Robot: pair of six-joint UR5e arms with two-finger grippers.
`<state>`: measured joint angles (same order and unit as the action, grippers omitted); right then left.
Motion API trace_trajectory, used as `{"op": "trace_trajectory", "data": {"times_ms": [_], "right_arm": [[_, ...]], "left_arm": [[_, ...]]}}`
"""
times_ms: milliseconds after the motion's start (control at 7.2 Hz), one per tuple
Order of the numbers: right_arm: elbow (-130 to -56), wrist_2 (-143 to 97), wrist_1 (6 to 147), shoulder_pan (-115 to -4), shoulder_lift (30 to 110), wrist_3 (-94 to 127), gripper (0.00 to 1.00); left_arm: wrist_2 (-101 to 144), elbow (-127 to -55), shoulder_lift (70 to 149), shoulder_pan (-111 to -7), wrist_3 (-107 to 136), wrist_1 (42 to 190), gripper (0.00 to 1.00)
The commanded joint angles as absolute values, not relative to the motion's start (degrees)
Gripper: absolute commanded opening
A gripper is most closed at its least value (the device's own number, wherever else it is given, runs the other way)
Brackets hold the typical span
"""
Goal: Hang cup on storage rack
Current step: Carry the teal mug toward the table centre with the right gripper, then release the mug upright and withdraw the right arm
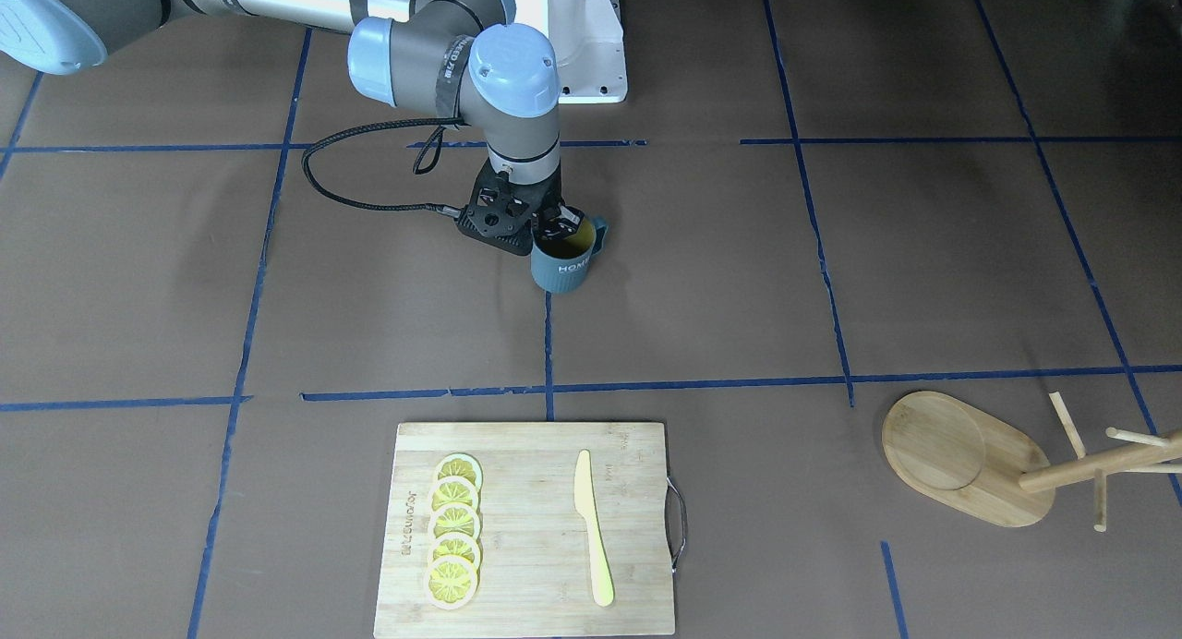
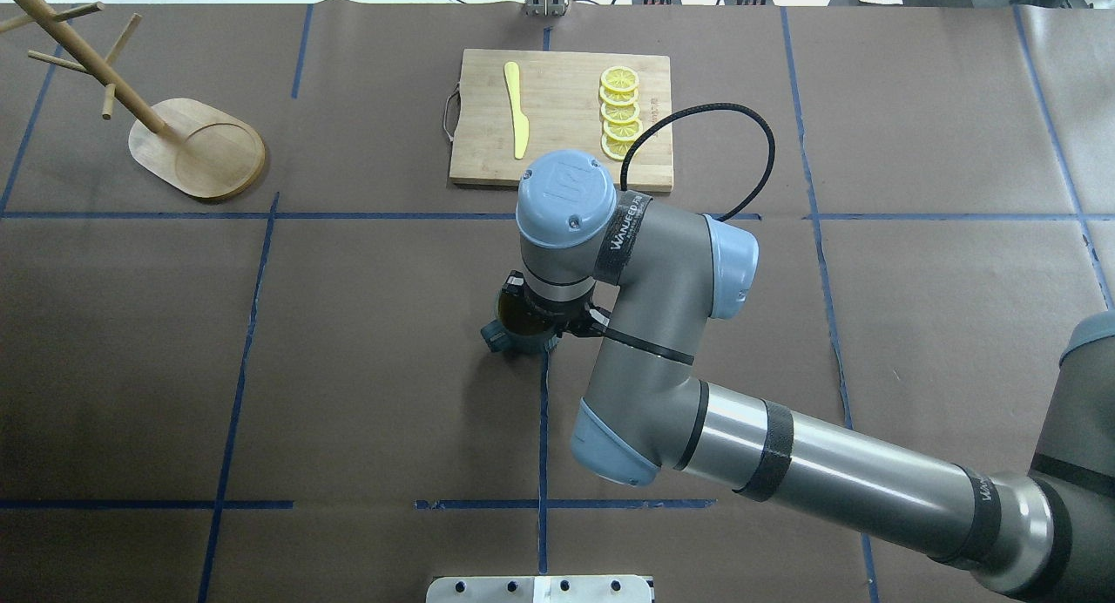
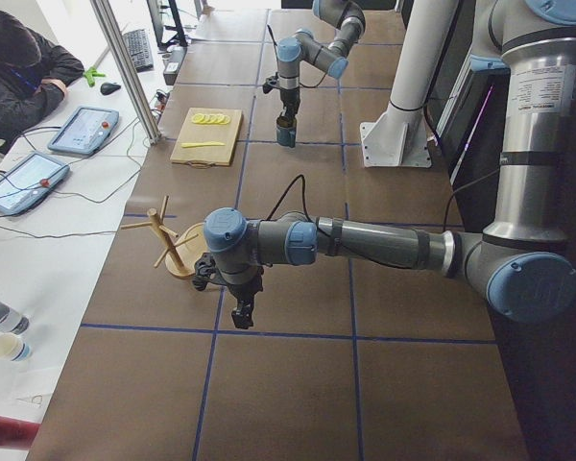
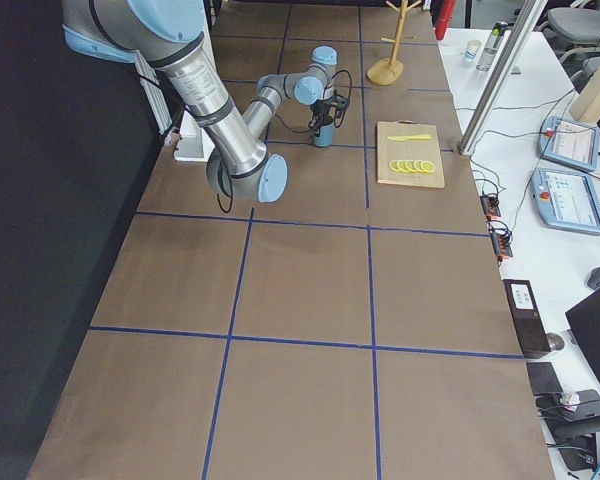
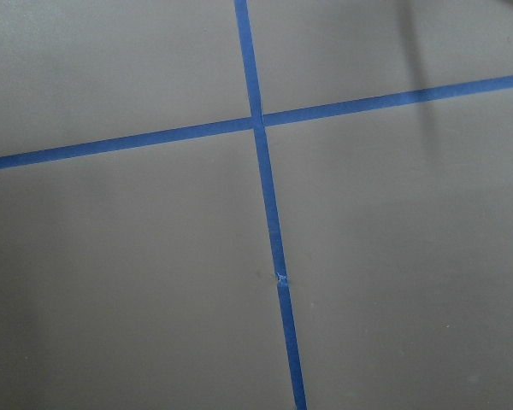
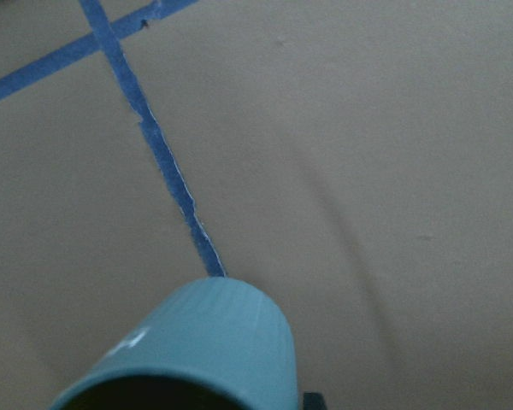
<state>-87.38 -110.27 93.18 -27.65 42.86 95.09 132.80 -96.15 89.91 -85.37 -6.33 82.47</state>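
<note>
Across the worktop point(image 1: 739, 297), the storage rack point(image 2: 157, 141) stands at my far left with its visible pegs bare, so carrying and hooking are all left to do. Well apart from it, near the centre, the cup point(image 1: 561, 268) stands with its long axis vertical, yellow mouth up, handle toward my left, and my right pincer point(image 1: 557, 222) pinches its rim, one finger inside. Whether my left pincer point(image 3: 241, 312), near the rack, is spread or pressed together I cannot tell.
</note>
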Motion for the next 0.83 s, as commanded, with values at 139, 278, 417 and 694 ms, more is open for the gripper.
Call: {"op": "trace_trajectory", "data": {"times_ms": [139,278,417,694], "right_arm": [[-88.06,-109.25,93.25,-28.03,43.07,92.91,1.0],[-90.85,-110.55,93.6,-30.04,43.33,92.03,1.0],[-93.84,-112.22,93.69,-32.06,44.81,90.28,1.0],[-103.39,-117.66,100.33,-38.37,50.77,77.16,1.0]], "left_arm": [[132.8,-96.15,89.91,-85.34,-6.33,82.62,1.0],[132.8,-96.15,89.91,-85.34,-6.33,82.62,1.0],[132.8,-96.24,89.91,-85.34,-6.33,82.7,1.0],[132.8,-96.33,89.91,-85.43,-6.33,82.62,1.0]]}}
